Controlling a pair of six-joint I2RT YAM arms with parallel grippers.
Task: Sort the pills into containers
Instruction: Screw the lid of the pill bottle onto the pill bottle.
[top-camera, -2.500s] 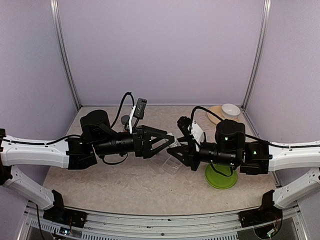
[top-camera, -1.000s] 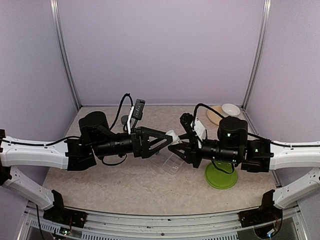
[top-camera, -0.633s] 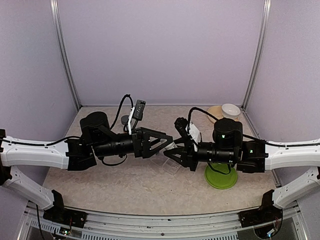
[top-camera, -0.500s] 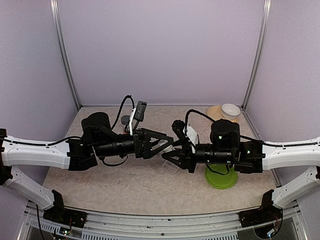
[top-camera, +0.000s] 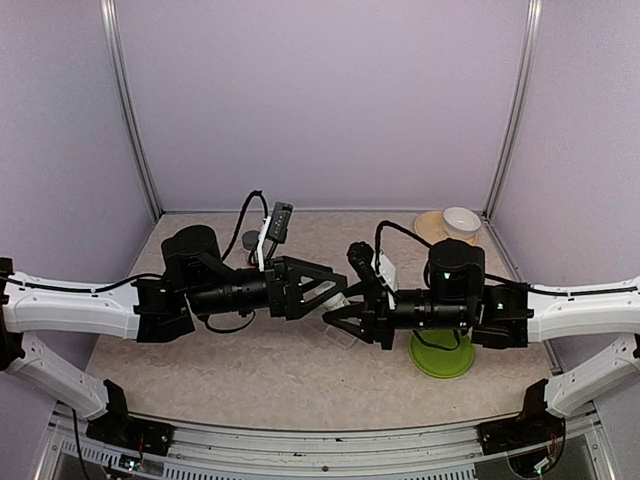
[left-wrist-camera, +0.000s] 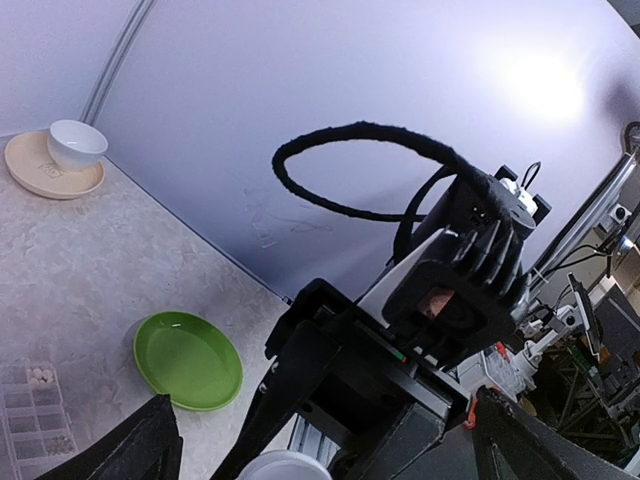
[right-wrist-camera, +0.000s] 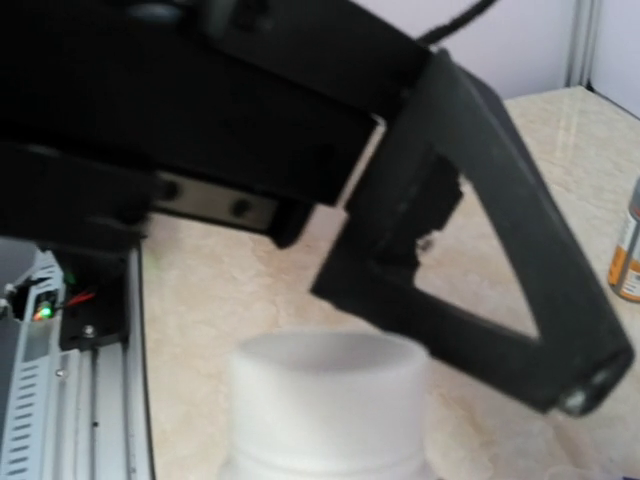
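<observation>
In the top view my right gripper (top-camera: 341, 309) is shut on a white pill bottle (top-camera: 341, 298), and my left gripper (top-camera: 336, 288) meets it nose to nose above the table's middle. The bottle's capped top (right-wrist-camera: 325, 395) fills the bottom of the right wrist view, with the left gripper's black fingers (right-wrist-camera: 500, 290) just beyond it. My left gripper (left-wrist-camera: 320, 440) stands open wide, the white cap (left-wrist-camera: 285, 467) low between its fingers, apart from both. The clear pill box (top-camera: 340, 331) lies under the grippers; one of its containers holds small pale pills (left-wrist-camera: 40, 376).
A round green plate (top-camera: 441, 357) lies at the right under the right arm. A white bowl (top-camera: 461, 220) on a tan saucer (top-camera: 430, 228) sits at the back right. A small grey-capped orange bottle (right-wrist-camera: 628, 250) stands at the back left.
My right gripper has carried the white bottle left and a little toward the front, up to the left gripper. The left gripper's fingers are still spread wide around the cap.
</observation>
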